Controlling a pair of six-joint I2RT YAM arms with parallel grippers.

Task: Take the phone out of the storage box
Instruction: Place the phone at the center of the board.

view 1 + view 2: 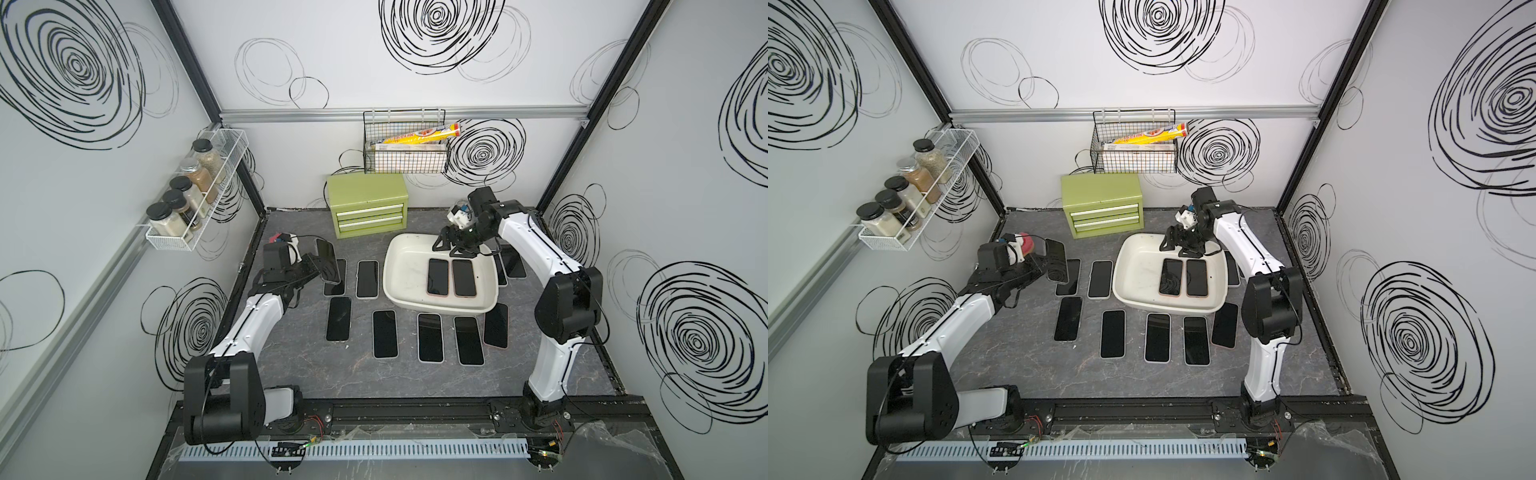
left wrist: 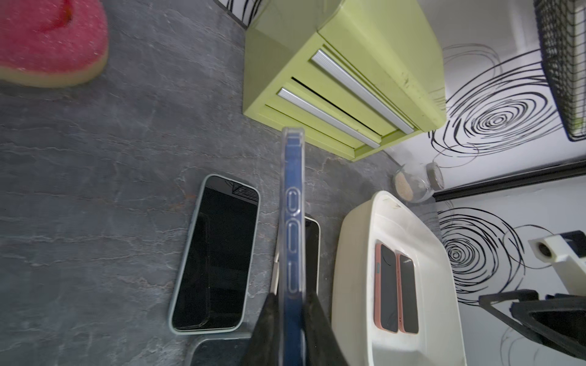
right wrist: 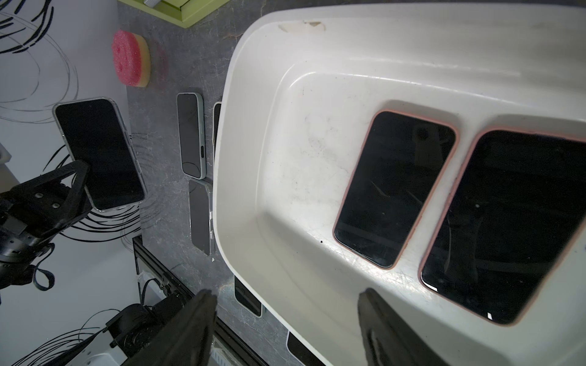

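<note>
The storage box (image 1: pixel 405 272) floor is bare beside its two phones (image 1: pixel 438 277); table phones (image 1: pixel 385 333) flank it.

Below my right gripper (image 1: pixel 445 250), the storage box (image 1: pixel 401 270) is smooth white plastic, scuffed inside. Its two phones (image 1: pixel 438 277) have shiny black glass.

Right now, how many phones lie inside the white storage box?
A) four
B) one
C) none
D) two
D: two phones lie side by side, screens up, on the floor of the storage box.
</note>
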